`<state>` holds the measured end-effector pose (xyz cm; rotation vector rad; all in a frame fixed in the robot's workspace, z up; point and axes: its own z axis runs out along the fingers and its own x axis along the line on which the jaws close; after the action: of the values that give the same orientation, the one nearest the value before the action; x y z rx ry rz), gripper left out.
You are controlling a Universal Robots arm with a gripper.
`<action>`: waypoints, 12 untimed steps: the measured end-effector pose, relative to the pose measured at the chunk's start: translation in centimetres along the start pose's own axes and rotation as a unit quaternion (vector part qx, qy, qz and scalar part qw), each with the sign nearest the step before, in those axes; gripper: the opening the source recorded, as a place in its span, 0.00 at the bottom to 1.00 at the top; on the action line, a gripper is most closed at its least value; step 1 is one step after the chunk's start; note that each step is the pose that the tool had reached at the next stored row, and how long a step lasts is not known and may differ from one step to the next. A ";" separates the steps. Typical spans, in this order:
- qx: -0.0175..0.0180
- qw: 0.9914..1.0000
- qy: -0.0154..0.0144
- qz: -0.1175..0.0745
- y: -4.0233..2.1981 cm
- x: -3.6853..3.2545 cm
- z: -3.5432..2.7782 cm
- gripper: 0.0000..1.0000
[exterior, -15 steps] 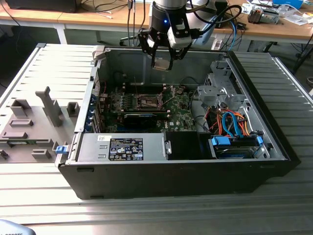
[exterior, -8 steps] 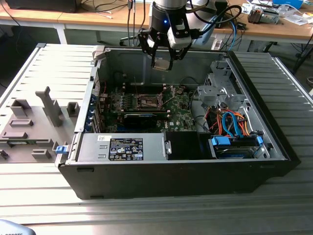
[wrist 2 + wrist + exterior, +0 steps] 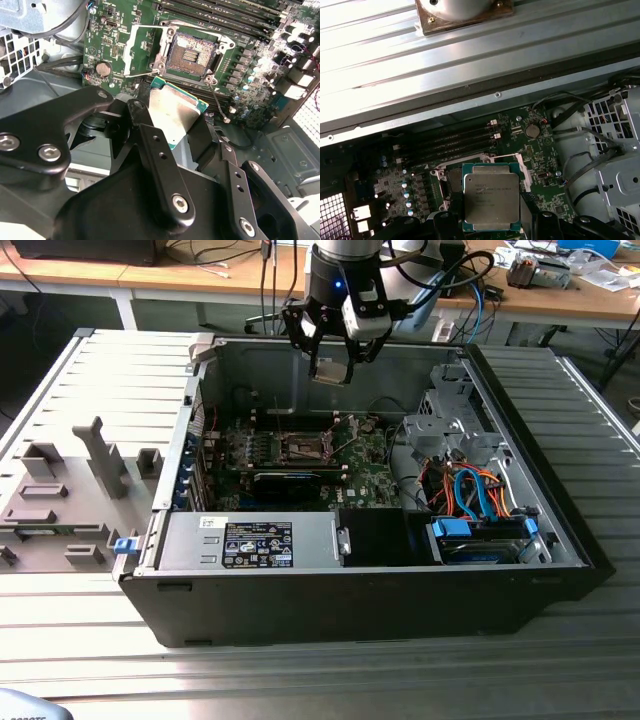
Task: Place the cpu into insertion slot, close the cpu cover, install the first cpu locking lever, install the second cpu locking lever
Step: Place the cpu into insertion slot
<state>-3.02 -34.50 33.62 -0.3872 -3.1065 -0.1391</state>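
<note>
Looks like a robotics lab or tech workshop, definitely not anyone's home. An opened-up desktop computer case [image 3: 350,610] sits on a ribbed aluminium table [image 3: 300,680], with a robot arm [image 3: 340,275] hanging over it. Grey plastic jigs [image 3: 100,455] lie on the exterior view's left, and the wooden workbenches [image 3: 200,275] behind are littered with cables [image 3: 215,252] and loose electronics [image 3: 535,272].

The cpu [image 3: 491,196] has a dull metal top.
</note>
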 end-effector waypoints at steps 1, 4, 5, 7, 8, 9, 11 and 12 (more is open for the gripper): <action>0.000 1.000 0.000 0.000 0.00 0.00 0.01 0.54; 0.000 1.000 0.000 0.001 0.00 0.00 0.02 0.54; 0.000 1.000 0.000 0.001 0.00 0.00 0.03 0.54; 0.000 1.000 0.000 0.001 0.00 0.00 0.04 0.54; 0.000 1.000 0.000 0.002 0.00 0.00 0.04 0.54; 0.000 1.000 0.000 0.002 0.00 0.00 0.05 0.54; 0.000 1.000 0.000 0.002 0.00 0.00 0.06 0.54; 0.000 1.000 0.000 0.002 -0.01 0.00 0.07 0.54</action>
<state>-3.02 -34.50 33.56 -0.3948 -3.1058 -0.1391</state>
